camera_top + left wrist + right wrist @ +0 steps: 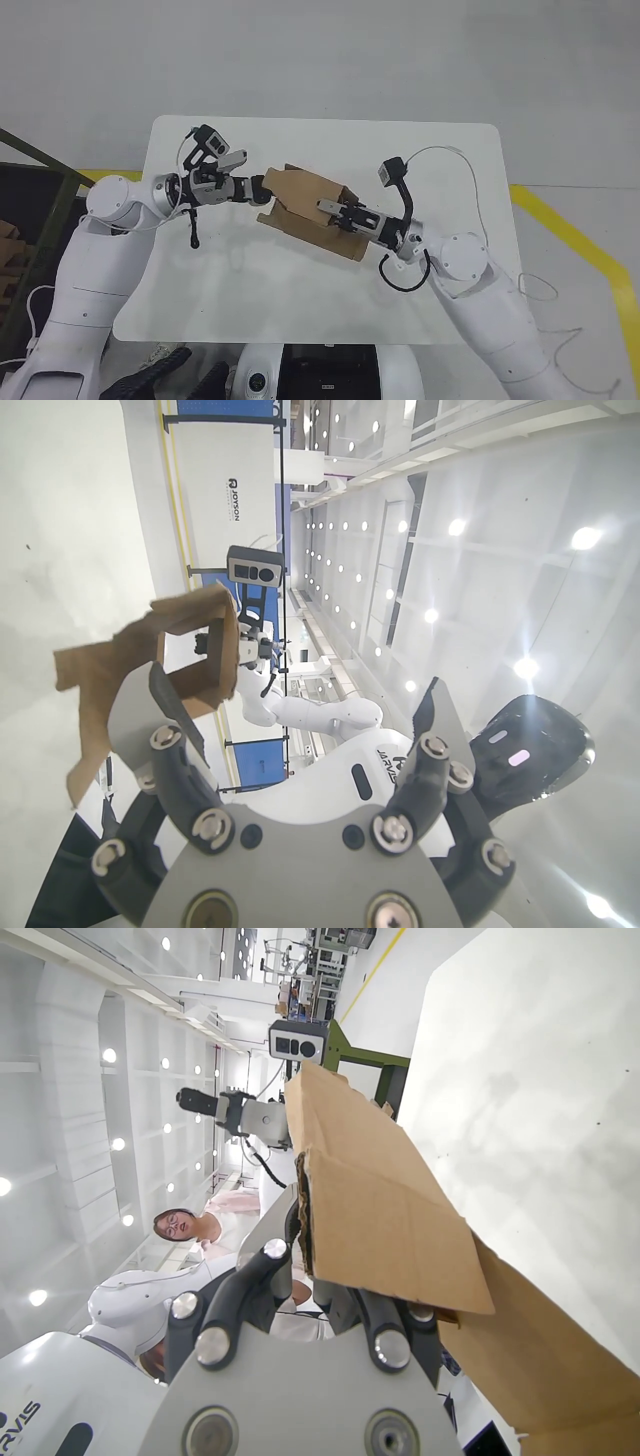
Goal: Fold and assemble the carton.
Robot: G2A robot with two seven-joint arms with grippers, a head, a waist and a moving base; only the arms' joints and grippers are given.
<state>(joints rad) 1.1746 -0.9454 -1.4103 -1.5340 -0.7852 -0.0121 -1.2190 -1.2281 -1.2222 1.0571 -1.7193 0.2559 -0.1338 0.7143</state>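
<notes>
A brown carton [300, 197], opened into a hollow tube with loose flaps, is held high above the middle of the white table [300, 290]. My right gripper [336, 210] is shut on one wall of the carton [380, 1208] at its right end; one finger [280, 1223] shows outside the wall, the other is hidden behind the cardboard. My left gripper [257, 190] sits at the carton's left end, open wide. In the left wrist view, one of its fingers [167, 697] lies beside a flap of the carton [100, 660] and nothing is between the pads.
A green metal frame [40, 170] with cardboard pieces inside stands off the table's left edge. A thin white cable [470, 190] loops over the right part of the table. Bare table surface lies in front of and behind the carton.
</notes>
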